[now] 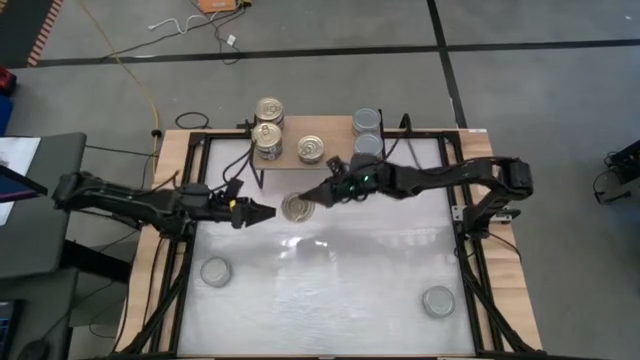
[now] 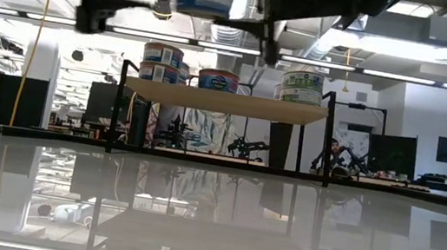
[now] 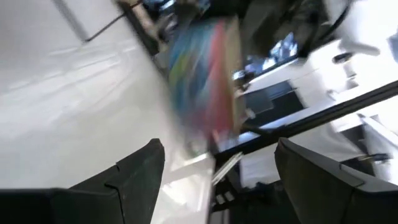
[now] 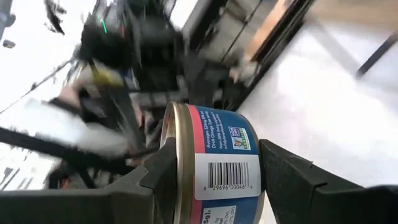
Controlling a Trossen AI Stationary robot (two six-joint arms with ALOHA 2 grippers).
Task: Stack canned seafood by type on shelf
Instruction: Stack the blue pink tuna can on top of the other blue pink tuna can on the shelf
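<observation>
Above the middle of the white table (image 1: 330, 290), the right gripper (image 1: 312, 198) clamps a gold-lidded tin (image 1: 297, 207) by its blue-and-red label, the can lifted clear of the surface. Just to its left, the left gripper (image 1: 268, 212) points at the tin with its fingers (image 3: 134, 171) spread, gripping nothing. At the far edge stands the wooden shelf (image 1: 335, 128) — two gold-lidded tins (image 1: 268, 132) stacked at its left end, a single gold-lidded tin (image 1: 312, 149) at the middle, silver-lidded tins (image 1: 367, 124) at the right. Two more silver tins lie on the near part of the table — one left (image 1: 215, 271), one right (image 1: 437, 301).
</observation>
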